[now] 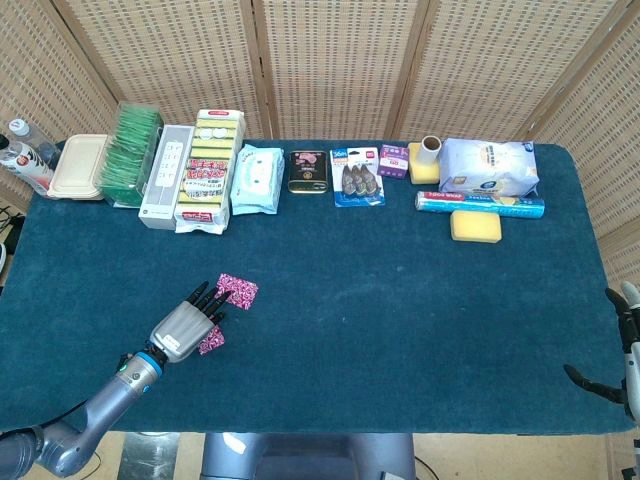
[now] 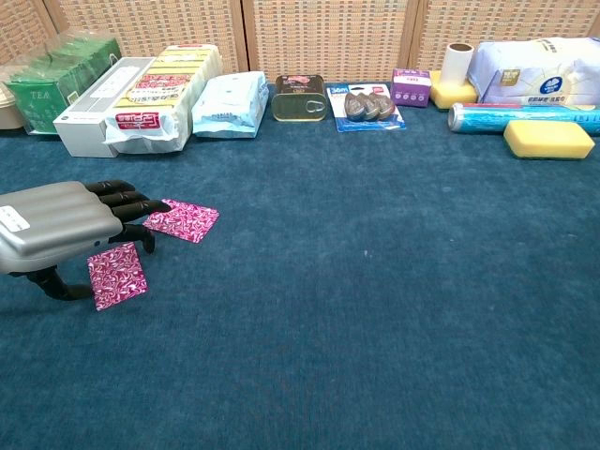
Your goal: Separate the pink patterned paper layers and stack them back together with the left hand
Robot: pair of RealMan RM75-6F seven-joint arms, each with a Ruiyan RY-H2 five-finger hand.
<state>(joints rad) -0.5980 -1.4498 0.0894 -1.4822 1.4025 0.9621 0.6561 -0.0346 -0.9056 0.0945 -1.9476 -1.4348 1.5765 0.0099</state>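
My left hand (image 2: 61, 223) hovers low over the near left part of the blue tabletop (image 2: 375, 281), palm down, fingers (image 2: 141, 201) stretched out and slightly apart, gripping nothing. Two pink patterned paper squares lie flat beneath and beside it. The nearer paper square (image 2: 116, 275) sits just under the hand's near edge, partly covered by it in the head view (image 1: 211, 340). The farther paper square (image 2: 184, 219) lies just beyond and to the right of the fingertips, which reach over its left corner; I cannot tell whether they touch it. The two squares are apart, not overlapping.

My right hand (image 1: 625, 345) shows only at the far right edge of the head view, off the tabletop; I cannot tell how its fingers lie.

Along the far edge stands a row of goods: a green tea box (image 2: 56, 84), a white box (image 2: 98, 117), a yellow and red pack (image 2: 164, 89), a pale blue wipes pack (image 2: 223, 103), a tin can (image 2: 299, 97), a blister pack (image 2: 367, 106), a small purple box (image 2: 411, 86), a paper roll (image 2: 458, 62), a large white bag (image 2: 539, 70), a blue foil roll (image 2: 520, 115) and a yellow sponge (image 2: 548, 138).
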